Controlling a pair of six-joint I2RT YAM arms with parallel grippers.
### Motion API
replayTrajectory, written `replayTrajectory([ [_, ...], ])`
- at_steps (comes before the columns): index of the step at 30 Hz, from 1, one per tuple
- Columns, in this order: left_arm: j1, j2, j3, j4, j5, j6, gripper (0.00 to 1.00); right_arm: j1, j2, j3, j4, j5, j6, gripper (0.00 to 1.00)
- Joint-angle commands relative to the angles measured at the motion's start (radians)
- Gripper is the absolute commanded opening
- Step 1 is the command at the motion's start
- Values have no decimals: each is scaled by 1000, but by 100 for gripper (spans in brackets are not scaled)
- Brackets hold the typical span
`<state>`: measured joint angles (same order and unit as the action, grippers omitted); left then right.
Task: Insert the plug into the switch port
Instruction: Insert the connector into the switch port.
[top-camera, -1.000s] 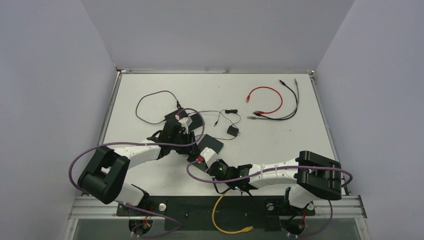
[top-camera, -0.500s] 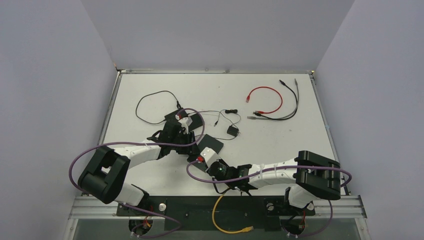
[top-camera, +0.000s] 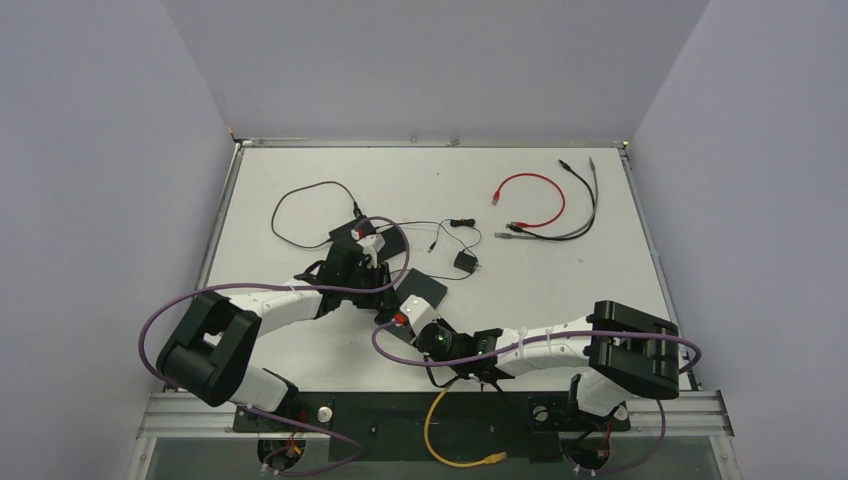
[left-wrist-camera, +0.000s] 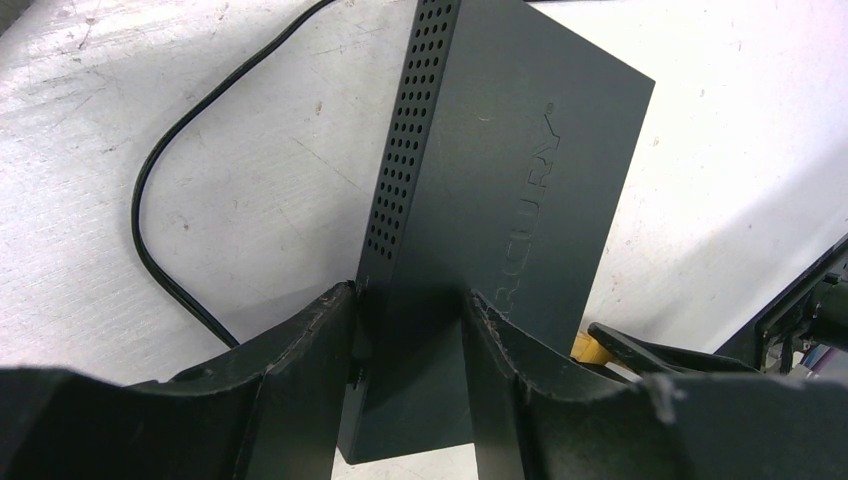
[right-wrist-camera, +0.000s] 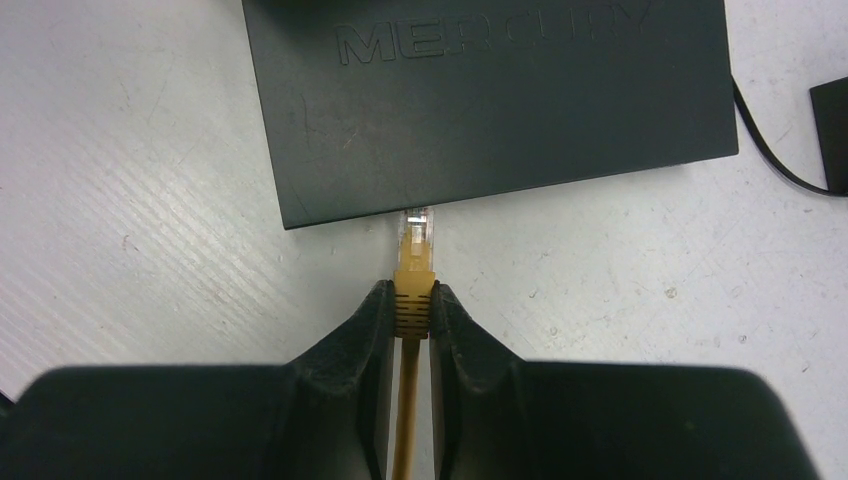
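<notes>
Right claw (right-wrist-camera: 410, 298) still, pinching plug (right-wrist-camera: 414, 262) — tip at switch (right-wrist-camera: 490, 100) | left claw (left-wrist-camera: 408, 300) clamps switch

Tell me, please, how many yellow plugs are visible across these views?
2. One yellow plug is gripped in the right pincer, its tip at the switch edge; a second plug lies below the table's near edge in the top view. More may be hidden.

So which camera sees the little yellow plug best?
The right wrist view: the yellow plug is sharp, pinched by the right end effector, its clear tip at the edge of the switch. The left wrist view catches only a sliver of it. The top view hides it; only its yellow cable shows.
</notes>
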<state>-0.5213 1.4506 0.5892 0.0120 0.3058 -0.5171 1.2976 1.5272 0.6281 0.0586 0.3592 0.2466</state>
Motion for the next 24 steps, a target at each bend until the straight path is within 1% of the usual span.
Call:
replayTrajectory([
  [1, 1, 6, 23, 50, 48, 2, 40, 3, 10, 16, 88, -2, 3, 0],
  [13, -1, -10, -20, 60, 76, -8, 39, -24, 8, -49, 240, -26, -32, 0],
  [18, -2, -20, -35, 62, 78, -12, 39, -27, -18, -58, 259, -38, -28, 0],
  [24, -7, -24, -53, 75, 77, -21, 39, -47, -55, -62, 278, -88, -9, 0],
])
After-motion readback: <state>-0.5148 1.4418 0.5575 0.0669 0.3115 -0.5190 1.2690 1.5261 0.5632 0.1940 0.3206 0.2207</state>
